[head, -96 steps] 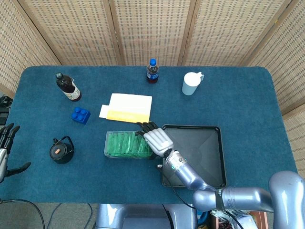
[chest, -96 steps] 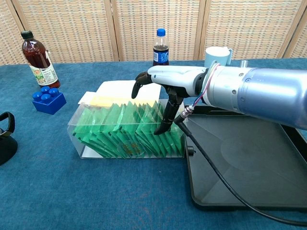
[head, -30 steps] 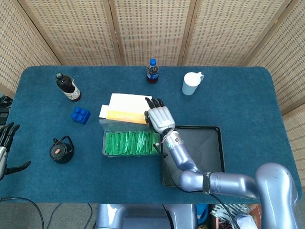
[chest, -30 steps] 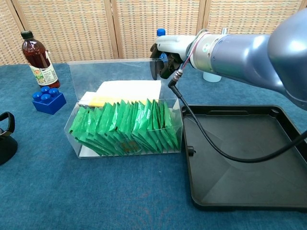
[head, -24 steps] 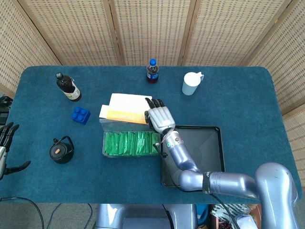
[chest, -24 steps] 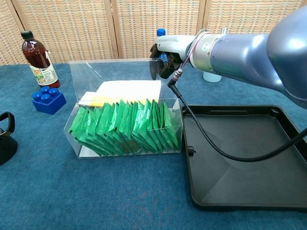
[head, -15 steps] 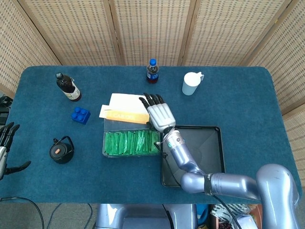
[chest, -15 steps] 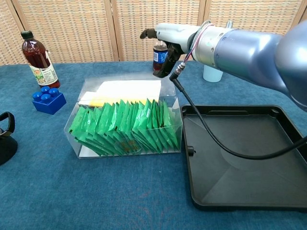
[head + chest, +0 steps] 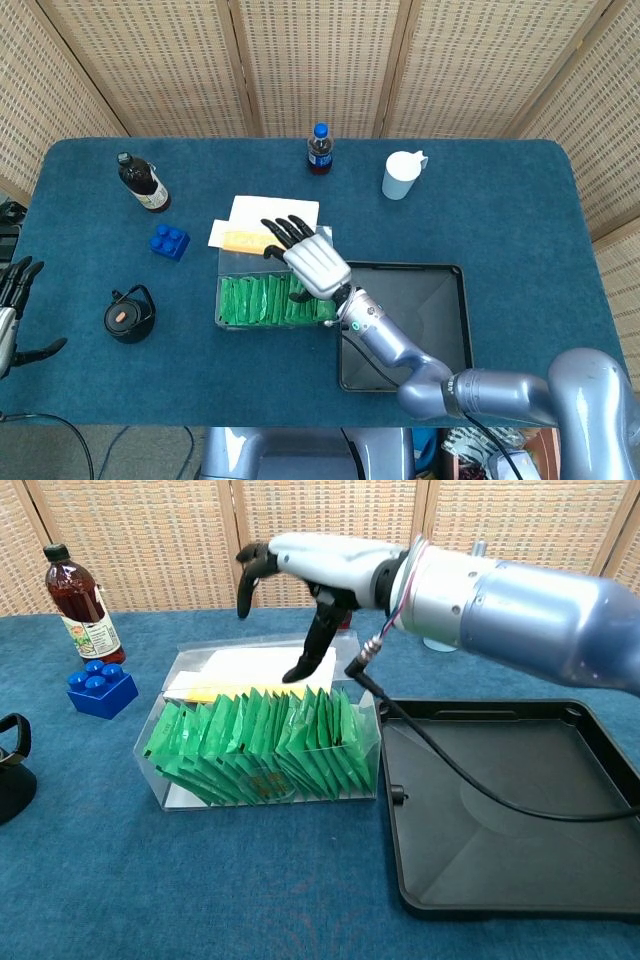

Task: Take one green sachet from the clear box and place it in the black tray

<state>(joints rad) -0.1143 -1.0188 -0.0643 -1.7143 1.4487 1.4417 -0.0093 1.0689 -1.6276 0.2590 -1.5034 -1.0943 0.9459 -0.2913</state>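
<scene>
A table (image 9: 520,210) covered in blue cloth is backed by a folding woven-cane screen (image 9: 320,60) framed in pale wood.

Two bottles (image 9: 143,183) (image 9: 319,150), one cup (image 9: 401,175), one teapot (image 9: 130,316), one blue brick (image 9: 171,242), one black tray (image 9: 452,330), one clear box (image 9: 160,757).

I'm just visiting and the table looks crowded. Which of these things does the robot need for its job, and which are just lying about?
Needed: the clear box, the green sachets in it, the black tray, and the right hand hovering open above the box.

Lying about: sauce bottle, blue brick, cola bottle, white cup, black teapot, papers behind the box.
</scene>
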